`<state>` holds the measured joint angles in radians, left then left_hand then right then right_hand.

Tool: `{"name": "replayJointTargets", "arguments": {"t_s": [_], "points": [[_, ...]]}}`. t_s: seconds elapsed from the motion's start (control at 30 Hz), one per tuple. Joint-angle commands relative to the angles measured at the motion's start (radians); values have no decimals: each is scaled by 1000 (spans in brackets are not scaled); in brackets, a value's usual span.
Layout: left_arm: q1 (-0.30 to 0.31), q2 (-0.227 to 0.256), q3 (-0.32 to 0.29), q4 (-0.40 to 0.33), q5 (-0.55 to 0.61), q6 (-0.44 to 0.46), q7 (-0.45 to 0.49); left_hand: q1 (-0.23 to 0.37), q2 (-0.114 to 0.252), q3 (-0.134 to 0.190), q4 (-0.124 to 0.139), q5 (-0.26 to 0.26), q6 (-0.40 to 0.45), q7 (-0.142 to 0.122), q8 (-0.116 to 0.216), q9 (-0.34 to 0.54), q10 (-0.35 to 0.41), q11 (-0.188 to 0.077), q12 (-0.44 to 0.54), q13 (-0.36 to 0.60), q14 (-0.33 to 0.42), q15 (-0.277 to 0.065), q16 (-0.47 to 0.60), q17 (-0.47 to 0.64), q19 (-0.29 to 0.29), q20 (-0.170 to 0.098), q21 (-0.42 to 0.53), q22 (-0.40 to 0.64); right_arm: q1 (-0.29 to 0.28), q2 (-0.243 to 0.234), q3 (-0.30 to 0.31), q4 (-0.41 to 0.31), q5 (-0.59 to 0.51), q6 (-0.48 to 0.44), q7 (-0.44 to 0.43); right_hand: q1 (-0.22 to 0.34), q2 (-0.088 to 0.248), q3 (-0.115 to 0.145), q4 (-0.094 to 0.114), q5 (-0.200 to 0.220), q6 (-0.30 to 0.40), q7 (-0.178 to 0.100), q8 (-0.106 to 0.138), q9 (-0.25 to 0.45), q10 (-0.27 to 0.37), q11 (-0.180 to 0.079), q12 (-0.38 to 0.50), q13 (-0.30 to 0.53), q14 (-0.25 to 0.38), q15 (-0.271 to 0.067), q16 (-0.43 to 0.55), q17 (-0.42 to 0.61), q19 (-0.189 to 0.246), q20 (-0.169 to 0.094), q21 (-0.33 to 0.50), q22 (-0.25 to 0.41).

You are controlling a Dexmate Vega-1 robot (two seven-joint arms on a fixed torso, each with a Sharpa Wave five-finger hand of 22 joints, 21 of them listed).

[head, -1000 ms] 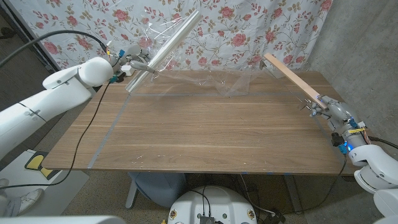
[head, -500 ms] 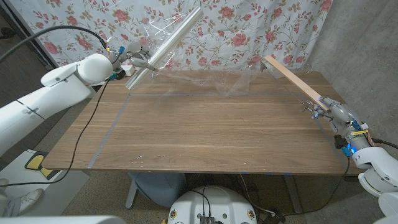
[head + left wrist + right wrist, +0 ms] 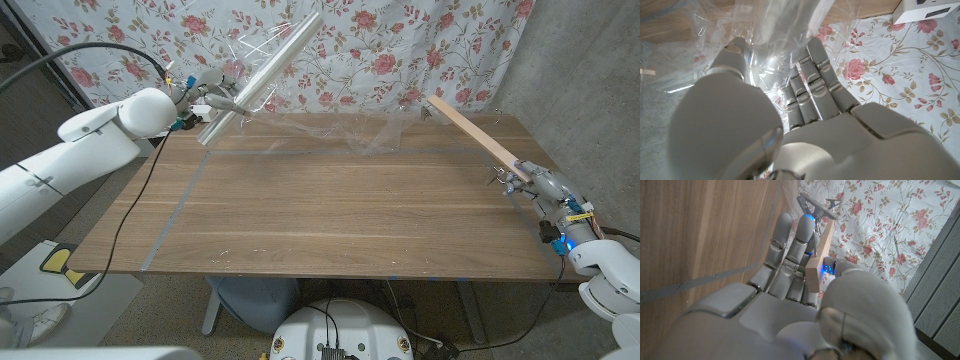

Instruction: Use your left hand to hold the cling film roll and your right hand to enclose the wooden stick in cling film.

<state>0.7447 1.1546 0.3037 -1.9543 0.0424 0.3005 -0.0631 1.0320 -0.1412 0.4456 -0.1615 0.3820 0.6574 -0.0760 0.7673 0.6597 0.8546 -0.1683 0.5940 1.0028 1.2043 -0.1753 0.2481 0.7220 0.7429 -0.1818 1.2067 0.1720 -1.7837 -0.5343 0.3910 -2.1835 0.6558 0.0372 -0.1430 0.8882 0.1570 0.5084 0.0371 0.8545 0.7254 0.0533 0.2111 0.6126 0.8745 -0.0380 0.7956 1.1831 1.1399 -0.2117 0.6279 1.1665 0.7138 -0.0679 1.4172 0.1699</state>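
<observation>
At the upper left of the head frame we see the left hand [image 3: 213, 97] raised above the table's [image 3: 330, 210] far edge, grasping the one cling film roll [image 3: 264, 78], which slants up toward the top middle; a loose sheet of film [image 3: 375, 135] trails rightward from it; at the right edge the right hand [image 3: 533, 184] clasps the lower end of the single wooden stick [image 3: 468, 128], which angles up-left over the table's far right corner
</observation>
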Motion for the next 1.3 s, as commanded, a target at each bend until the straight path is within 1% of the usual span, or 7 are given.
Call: {"name": "replayJointTargets", "arguments": {"t_s": [0.03, 0.1, 0.3, 0.57, 0.73, 0.97, 1.3], "points": [[-6, 0, 8, 24, -3, -22, -9, 116, 121, 176, -3, 3, 79, -80, 22, 5, 30, -22, 1, 3, 71, -57, 2, 0, -3, -1, 7, 4, -16, 8, 6, -16, -3, -37, -19, 1, 17, 278, -159, 6, 118, -109, 4, 2, 84, -80, 5, 1, 3, -8, 2, 1, 6, -47, 10, 3], [-5, -5, 6, 27, -4, -29, -1, 116, 121, 177, -3, 3, 79, -79, 24, 8, 30, -22, 1, 5, 71, -57, 1, 0, -4, -1, 7, 3, -18, 8, 6, -18, -5, -44, -23, 1, 17, 278, -159, 6, 117, -106, 4, 2, 81, -77, 9, 9, 2, -8, 1, -1, 4, -46, 9, 3], [-20, -15, 18, 38, 2, -34, -6, 115, 121, 178, -3, 3, 80, -80, 24, 6, 28, -22, 1, 8, 72, -57, 1, 2, -4, -1, 8, 3, -21, 7, 9, -21, -6, -54, -23, 1, 18, 279, -159, 7, 116, -106, 2, -1, 81, -80, 4, 3, 4, -8, 3, 1, 6, -46, 10, 3], [-27, -15, 23, 37, 11, -30, -12, 114, 120, 180, -3, 2, 81, -79, 26, 6, 30, -23, -2, 6, 72, -56, -1, 2, -7, -1, 11, 3, -25, 1, 15, -22, 2, -72, -13, 1, 18, 279, -159, 8, 116, -105, 0, -6, 81, -79, 5, 6, 6, -8, 4, 1, 5, -46, 11, 3], [-22, -14, 18, 33, 7, -27, -10, 114, 120, 180, -3, 2, 79, -78, 25, 5, 31, -23, -1, 7, 74, -57, -1, 3, -7, -1, 12, 3, -28, -9, 23, -24, 7, -94, -7, 1, 18, 278, -159, 8, 115, -101, -1, -8, 81, -78, 7, 10, 5, -8, 3, 1, 5, -45, 11, 3], [-14, -6, 13, 22, 11, -22, -4, 115, 119, 181, -4, 1, 80, -77, 25, 3, 33, -23, -4, 4, 75, -56, -2, 3, -9, -1, 14, 3, -32, -21, 32, -25, 13, -106, 19, 1, 18, 280, -158, 9, 114, -103, -2, -10, 81, -77, 5, 7, 4, -8, 3, 2, 6, -44, 12, 3], [14, 4, -13, 1, -5, -18, 12, 115, 119, 182, -3, 0, 79, -81, 26, 4, 30, -22, -3, 9, 75, -56, -3, 5, -10, -1, 16, 3, -41, -41, 48, -36, 11, -130, 55, 0, 19, 279, -158, 10, 113, -101, -3, -14, 84, -79, 1, 1, 5, -7, 5, 3, 7, -43, 13, 3]]}}
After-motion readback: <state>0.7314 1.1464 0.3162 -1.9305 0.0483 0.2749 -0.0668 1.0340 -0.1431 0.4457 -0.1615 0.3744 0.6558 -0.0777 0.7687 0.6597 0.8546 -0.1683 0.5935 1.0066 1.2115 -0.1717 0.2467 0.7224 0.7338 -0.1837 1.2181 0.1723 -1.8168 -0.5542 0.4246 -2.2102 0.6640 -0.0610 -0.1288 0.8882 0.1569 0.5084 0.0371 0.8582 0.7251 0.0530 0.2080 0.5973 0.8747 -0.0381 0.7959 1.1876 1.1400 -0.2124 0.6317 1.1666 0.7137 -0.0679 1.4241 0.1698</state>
